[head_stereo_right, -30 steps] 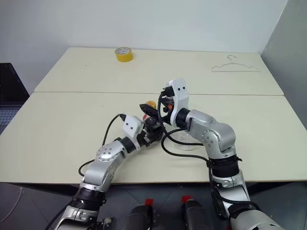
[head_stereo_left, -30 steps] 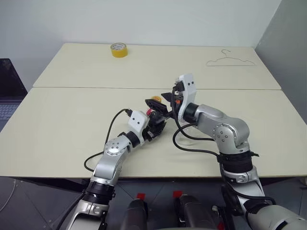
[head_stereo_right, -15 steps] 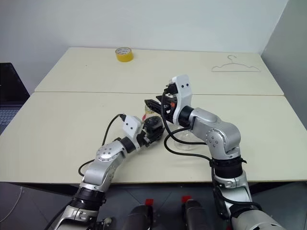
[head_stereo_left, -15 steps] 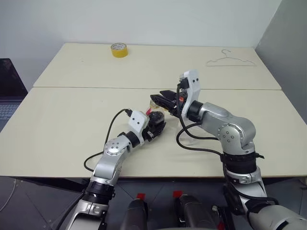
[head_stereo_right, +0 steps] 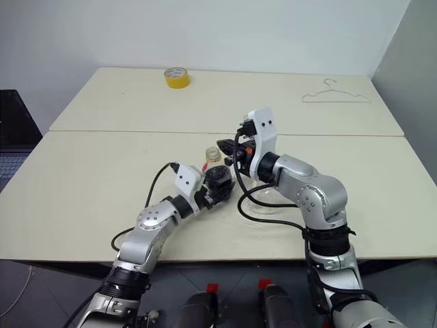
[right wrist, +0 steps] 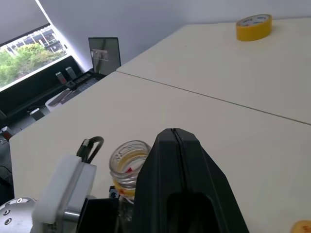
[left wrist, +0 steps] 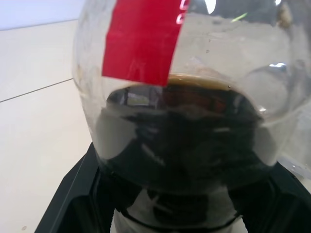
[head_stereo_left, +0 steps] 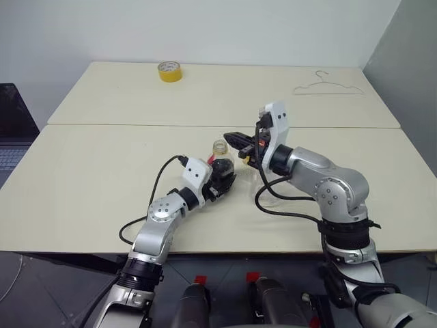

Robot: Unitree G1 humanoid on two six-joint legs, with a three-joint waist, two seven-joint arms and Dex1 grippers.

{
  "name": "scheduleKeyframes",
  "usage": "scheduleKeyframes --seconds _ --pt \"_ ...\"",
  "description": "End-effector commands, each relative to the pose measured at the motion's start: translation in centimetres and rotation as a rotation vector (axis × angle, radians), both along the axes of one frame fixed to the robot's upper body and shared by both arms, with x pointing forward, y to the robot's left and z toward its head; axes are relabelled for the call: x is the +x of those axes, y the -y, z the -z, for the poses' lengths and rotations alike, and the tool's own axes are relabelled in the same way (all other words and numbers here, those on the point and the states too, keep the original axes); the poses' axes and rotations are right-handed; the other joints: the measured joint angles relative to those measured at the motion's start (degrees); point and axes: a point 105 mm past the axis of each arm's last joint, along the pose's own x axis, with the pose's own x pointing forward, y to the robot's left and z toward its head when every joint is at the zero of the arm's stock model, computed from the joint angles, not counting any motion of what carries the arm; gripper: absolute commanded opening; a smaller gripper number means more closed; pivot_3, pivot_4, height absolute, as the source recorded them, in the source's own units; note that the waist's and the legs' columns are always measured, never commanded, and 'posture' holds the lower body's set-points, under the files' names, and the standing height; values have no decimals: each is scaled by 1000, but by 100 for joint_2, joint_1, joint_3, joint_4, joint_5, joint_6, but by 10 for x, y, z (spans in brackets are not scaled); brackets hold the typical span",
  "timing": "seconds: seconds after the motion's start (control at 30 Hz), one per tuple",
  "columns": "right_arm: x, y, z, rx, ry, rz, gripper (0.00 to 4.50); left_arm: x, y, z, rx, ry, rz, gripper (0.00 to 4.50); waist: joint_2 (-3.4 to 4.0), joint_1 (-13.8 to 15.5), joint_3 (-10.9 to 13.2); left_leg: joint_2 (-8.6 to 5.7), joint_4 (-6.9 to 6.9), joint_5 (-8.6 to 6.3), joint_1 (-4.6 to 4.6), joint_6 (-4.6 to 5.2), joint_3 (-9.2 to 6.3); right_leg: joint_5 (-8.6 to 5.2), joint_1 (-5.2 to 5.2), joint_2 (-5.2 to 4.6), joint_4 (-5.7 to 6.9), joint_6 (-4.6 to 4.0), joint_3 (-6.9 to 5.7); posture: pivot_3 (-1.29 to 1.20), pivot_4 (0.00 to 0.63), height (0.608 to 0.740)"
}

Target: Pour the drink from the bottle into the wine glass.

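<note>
Left claw (head_stereo_left: 222,179) grips the bottle (head_stereo_left: 220,152) upright on the surface (head_stereo_left: 89,178); the neck is uncapped and drink (left wrist: 184,126) fills the lower body. Right claw (head_stereo_left: 232,137) is fully closed, empty, just beside the bottle mouth. The wine glass (head_stereo_right: 263,198) stands by the right forearm.

Wine glass (head_stereo_right: 263,198) mostly hidden behind right arm, bowl not readable. Bottle (left wrist: 189,111) cut off by left wrist view's edges. Orange bit (right wrist: 302,227) cut at right wrist view's corner, unidentifiable.
</note>
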Motion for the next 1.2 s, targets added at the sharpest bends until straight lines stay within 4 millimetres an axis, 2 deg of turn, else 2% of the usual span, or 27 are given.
scheduleKeyframes --seconds 0.03,0.13,0.27,0.4,0.6,0.7,0.73,0.83,0.87,1.2 --pt "10 26 -28 33 113 65 18 10 -29 14 36 -48 -110 3093 0 2 0 0 1 0 0 0 0 0 0 0 0 -1 -1 0 150 740" --pt "20 45 -26 -7 124 126 18 23 -53 0 -18 -15 -212 3093 0 -29 0 2 0 0 3 0 0 -1 0 2 0 -1 -1 0 150 740" --pt "24 56 -22 -58 133 159 18 41 -103 -26 -107 47 -405 3093 -1 -147 1 10 -3 0 0 1 5 2 -12 9 9 -1 1 0 150 740" --pt "24 54 -19 -70 136 151 18 48 -150 -35 -138 69 -579 3093 -1 -184 1 15 -15 0 -29 1 11 1 -56 17 24 -5 6 0 150 740" --pt "23 46 -15 -91 138 117 18 43 -198 -34 -180 65 -766 3093 -1 -112 1 2 -5 -1 -86 -1 11 5 -87 -3 3 1 1 0 150 740" --pt "23 44 -13 -106 138 103 18 39 -208 -31 -190 58 -806 3093 -1 -101 1 0 -3 -1 -87 -1 13 6 -87 -12 1 4 1 0 150 740" --pt "23 43 -12 -113 140 97 0 38 -209 -31 -192 56 -814 3541 -1 -100 1 -1 -3 -1 -87 -1 13 6 -87 -12 1 4 1 0 150 740" --pt "23 40 -11 -121 140 83 0 35 -212 -29 -201 55 -832 4352 -1 -100 1 0 -1 0 -85 -1 10 7 -86 -8 3 4 -2 0 150 740" --pt "23 40 -11 -123 140 78 0 34 -212 -29 -201 55 -835 4432 -1 -99 1 1 -1 0 -83 -1 10 7 -86 -7 6 4 -2 0 150 740" --pt "27 38 -8 -161 157 50 0 25 -216 -32 -177 67 -845 4432 -1 -93 1 2 5 0 -84 -1 7 7 -86 -6 13 3 -4 0 150 740"
